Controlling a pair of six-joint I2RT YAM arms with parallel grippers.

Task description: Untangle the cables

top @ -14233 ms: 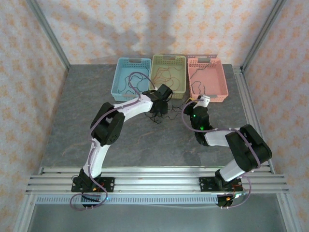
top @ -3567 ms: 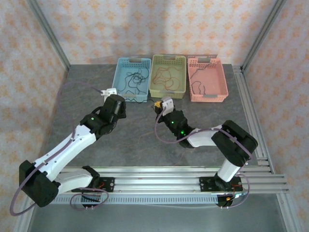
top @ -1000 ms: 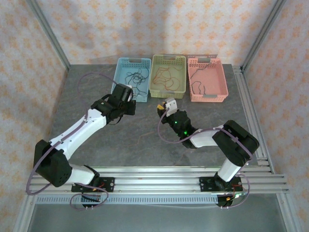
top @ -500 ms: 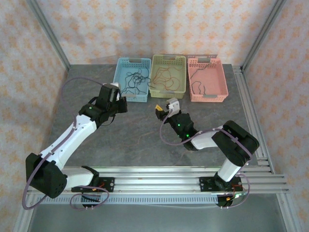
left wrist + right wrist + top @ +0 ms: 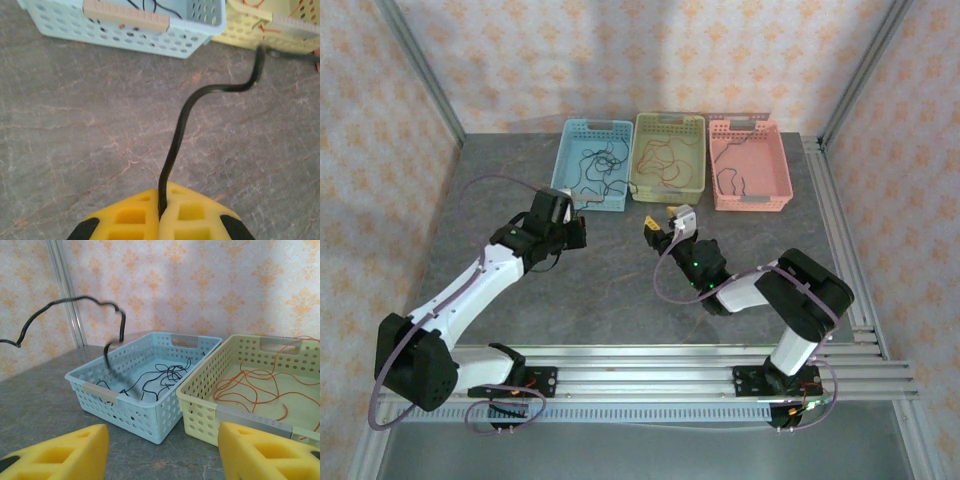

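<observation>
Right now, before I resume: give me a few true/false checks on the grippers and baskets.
1. The left gripper is shut on a black cable. True.
2. The right gripper grips an orange cable. False: its jaws stand open with nothing between them.
3. The blue basket holds orange cables. False: it holds black cables; the orange cables lie in the yellow basket.
4. The pink basket stands right of the yellow one. True.

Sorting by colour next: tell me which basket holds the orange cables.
The middle, yellow basket: orange cables lie in it. The blue basket and the pink basket beside it hold dark cables.
</observation>
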